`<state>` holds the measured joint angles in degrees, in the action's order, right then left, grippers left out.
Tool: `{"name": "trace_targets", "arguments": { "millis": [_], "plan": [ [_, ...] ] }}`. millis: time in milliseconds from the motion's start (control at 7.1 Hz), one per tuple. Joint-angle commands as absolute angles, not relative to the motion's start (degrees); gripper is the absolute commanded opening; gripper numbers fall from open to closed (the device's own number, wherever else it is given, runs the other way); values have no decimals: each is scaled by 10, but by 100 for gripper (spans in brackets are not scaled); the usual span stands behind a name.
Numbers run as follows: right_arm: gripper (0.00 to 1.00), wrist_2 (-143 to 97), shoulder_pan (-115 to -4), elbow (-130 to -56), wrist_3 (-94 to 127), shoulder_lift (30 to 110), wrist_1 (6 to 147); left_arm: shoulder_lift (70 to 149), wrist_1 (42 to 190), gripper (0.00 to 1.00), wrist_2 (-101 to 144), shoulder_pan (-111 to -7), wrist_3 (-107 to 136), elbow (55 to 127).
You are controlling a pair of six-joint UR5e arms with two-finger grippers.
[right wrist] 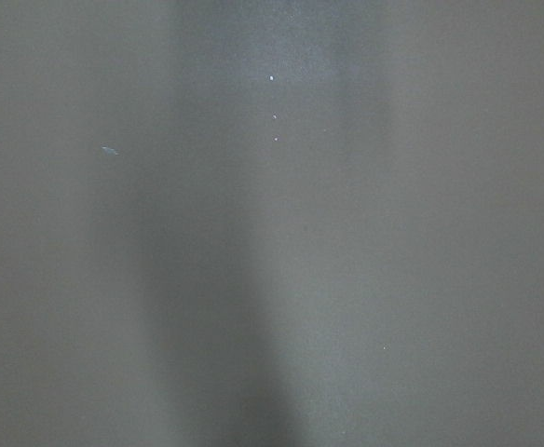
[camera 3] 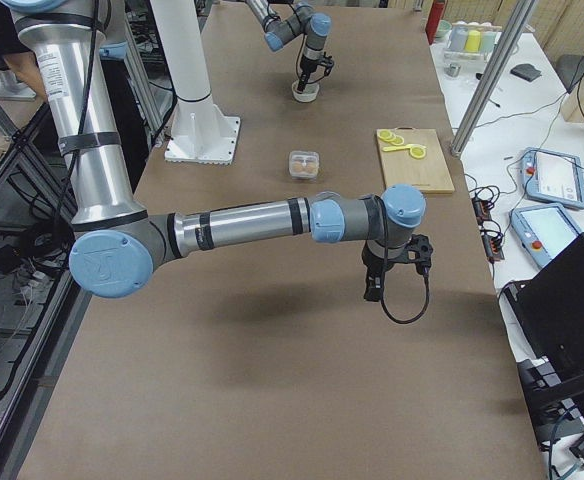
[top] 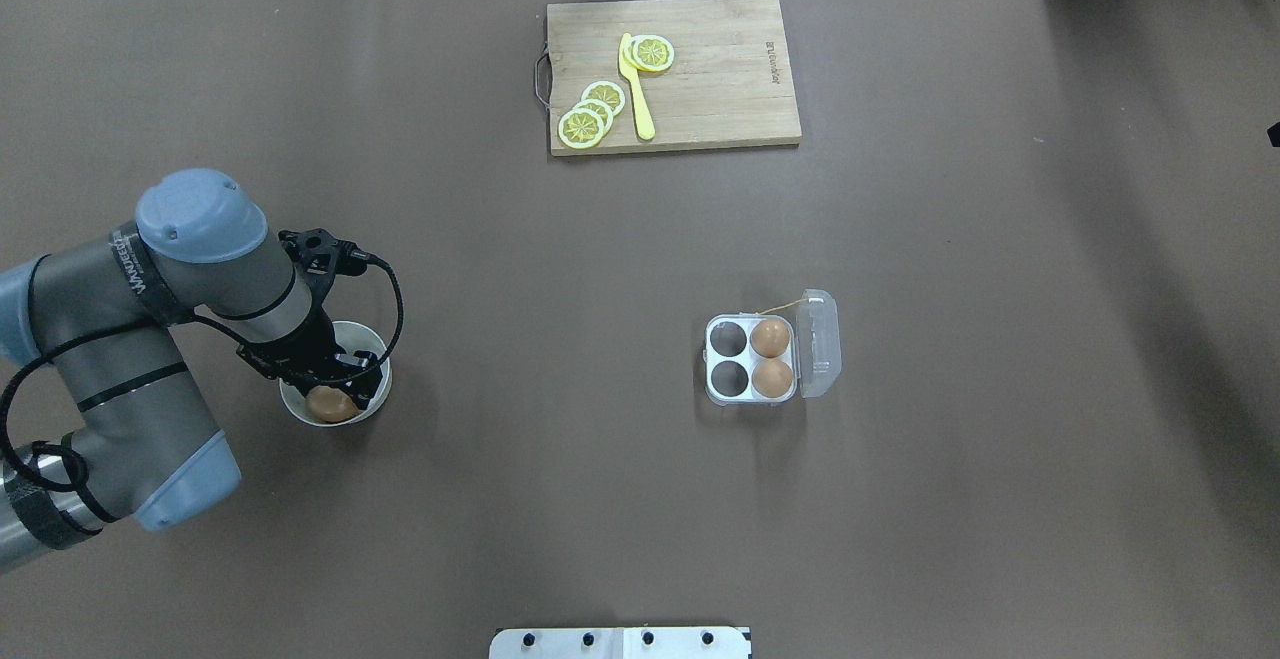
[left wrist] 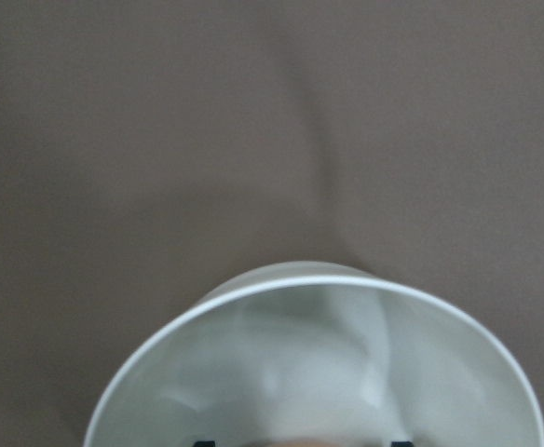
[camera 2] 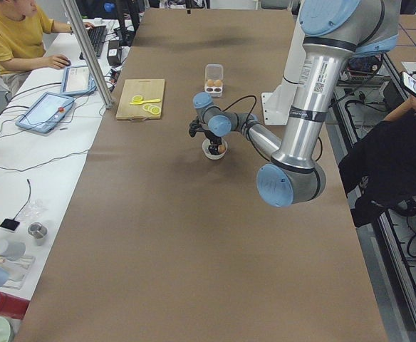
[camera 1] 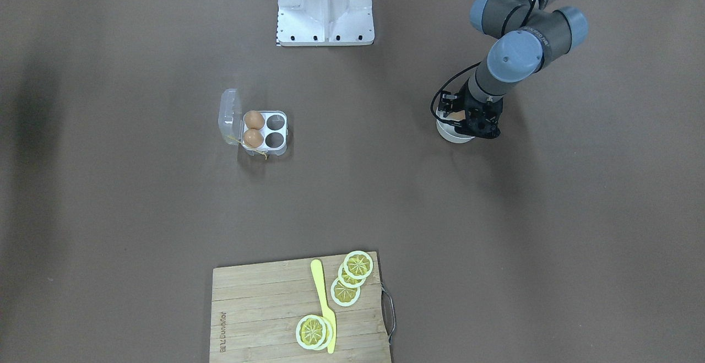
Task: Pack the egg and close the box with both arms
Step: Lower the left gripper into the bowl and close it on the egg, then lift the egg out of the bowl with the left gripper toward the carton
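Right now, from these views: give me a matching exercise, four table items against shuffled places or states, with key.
Items:
1. flat yellow plastic knife
2. black left gripper
3. round white bowl
4. square clear-plastic egg carton

Places or states:
A. holds one light-brown egg
B. lies on the wooden cutting board
C. lid open, two cells empty
D. closed around that egg

Pairs: 1-B, 2-D, 3-A, 4-C

Light-brown egg (top: 333, 405), white bowl (top: 368, 337), yellow lemon slices (top: 583, 126)

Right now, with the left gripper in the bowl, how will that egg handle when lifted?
The smooth, rounded egg could slip from the left gripper. Its shell is probably fragile; outside the bowl it would likely roll.
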<state>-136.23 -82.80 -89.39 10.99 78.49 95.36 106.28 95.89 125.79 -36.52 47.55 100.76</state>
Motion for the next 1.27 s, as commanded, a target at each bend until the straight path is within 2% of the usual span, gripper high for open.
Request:
{"name": "trace_targets", "arguments": {
  "millis": [0, 564, 1128],
  "plan": [
    [100, -1362, -828, -894, 111, 785, 954, 1063, 959, 56, 1259, -379, 475, 1030],
    [100, -1363, -829, -895, 111, 784, 954, 1079, 964, 56, 1261, -416, 481, 1059],
    [100, -1361, -829, -894, 109, 785, 954, 1184, 1012, 56, 1267, -445, 594, 1042]
  ]
}}
